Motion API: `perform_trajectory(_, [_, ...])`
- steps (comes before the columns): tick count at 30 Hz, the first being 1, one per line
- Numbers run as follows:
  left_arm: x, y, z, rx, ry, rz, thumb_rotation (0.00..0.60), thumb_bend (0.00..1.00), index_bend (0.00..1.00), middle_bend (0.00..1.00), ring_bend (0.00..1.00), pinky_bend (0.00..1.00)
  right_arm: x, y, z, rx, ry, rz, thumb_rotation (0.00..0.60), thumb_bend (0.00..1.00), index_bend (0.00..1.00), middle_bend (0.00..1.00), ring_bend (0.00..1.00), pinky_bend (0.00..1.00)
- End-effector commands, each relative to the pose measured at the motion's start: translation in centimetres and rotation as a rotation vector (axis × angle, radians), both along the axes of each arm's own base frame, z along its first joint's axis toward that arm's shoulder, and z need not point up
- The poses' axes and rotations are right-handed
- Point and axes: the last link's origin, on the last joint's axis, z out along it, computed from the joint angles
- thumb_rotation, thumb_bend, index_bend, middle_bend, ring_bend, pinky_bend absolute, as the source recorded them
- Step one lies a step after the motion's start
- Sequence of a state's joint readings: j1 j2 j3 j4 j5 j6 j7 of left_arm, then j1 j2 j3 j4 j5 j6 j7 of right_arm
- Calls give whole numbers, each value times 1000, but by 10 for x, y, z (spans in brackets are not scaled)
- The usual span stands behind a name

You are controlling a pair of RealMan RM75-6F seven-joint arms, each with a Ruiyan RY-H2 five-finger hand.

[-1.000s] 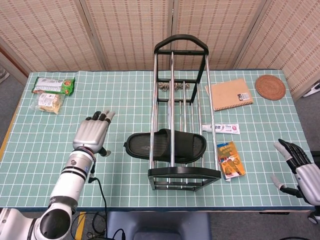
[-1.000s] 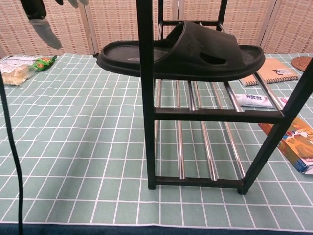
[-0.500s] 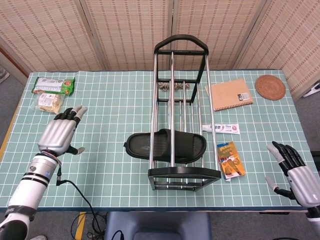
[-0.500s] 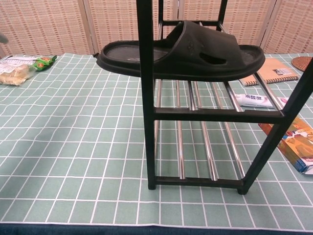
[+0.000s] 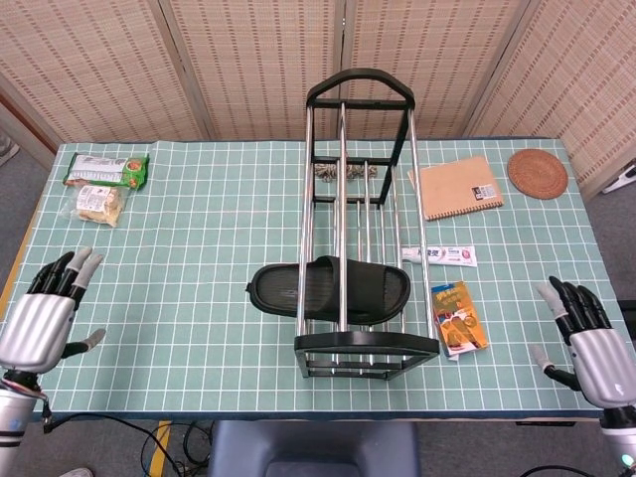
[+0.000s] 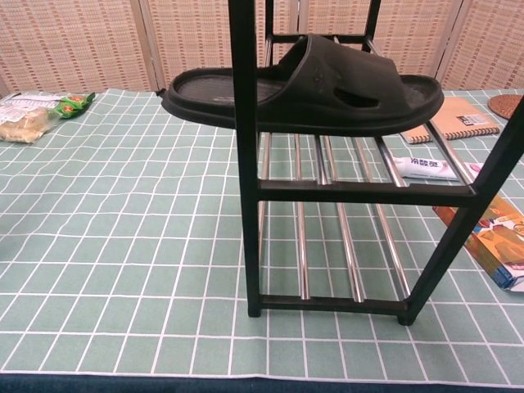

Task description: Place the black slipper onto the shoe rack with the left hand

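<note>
Woven screens stood behind a table (image 5: pixel 199 328) with a green cloth that had white squares on it. A shoe rack (image 5: pixel 360 229) of black frame and shiny bars stood near the middle of the table. The black slipper (image 5: pixel 328 289) lay across the bars of the rack's middle shelf, and its heel end stuck out past the rack toward the table's left edge. In the chest view the slipper (image 6: pixel 307 86) sat flat on that shelf, with more bars below it.

The left robot hand (image 5: pixel 40 318) was at the left edge of the table, near the front corner. Its fingers were spread and it held nothing. The right robot hand (image 5: pixel 586 333) was at the right edge near the front, also spread and holding nothing.

Two snack packs (image 5: pixel 102 184) lay near the back left corner. A brown notebook (image 5: pixel 458 187) and a round mat (image 5: pixel 538 173) lay near the back right corner. A small tube (image 5: pixel 438 255) and an orange packet (image 5: pixel 458 317) lay just right of the rack.
</note>
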State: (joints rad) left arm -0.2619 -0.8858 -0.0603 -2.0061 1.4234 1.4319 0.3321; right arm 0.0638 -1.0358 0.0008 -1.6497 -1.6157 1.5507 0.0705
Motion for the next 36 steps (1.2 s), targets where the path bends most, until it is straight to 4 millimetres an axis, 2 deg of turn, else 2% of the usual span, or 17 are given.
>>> perform_trajectory(1, [-44, -37, -17, 51, -20, 17, 600, 151, 0, 5, 0, 112, -4, -4, -1, -21, 7, -46, 600, 343, 0, 0, 0, 0])
perform_trajectory(7, [-73, -52, -23, 92, -53, 24, 600, 151, 0, 0, 0, 108, -5, -7, -7, -37, 16, -98, 600, 343, 0, 0, 0, 0])
perform_trajectory(14, [-90, -55, -27, 100, -43, 33, 600, 151, 0, 0, 0, 102, -3, -7, -10, -54, 43, -100, 600, 343, 0, 0, 0, 0])
perform_trajectory(25, [-93, -56, -34, 84, -31, 35, 600, 151, 0, 0, 0, 95, -3, -5, -6, -66, 63, -90, 600, 343, 0, 0, 0, 0])
perform_trajectory(36, [-96, -50, -37, 39, -40, 61, 600, 151, 0, 0, 0, 95, 2, 4, -7, -78, 89, -70, 600, 343, 0, 0, 0, 0])
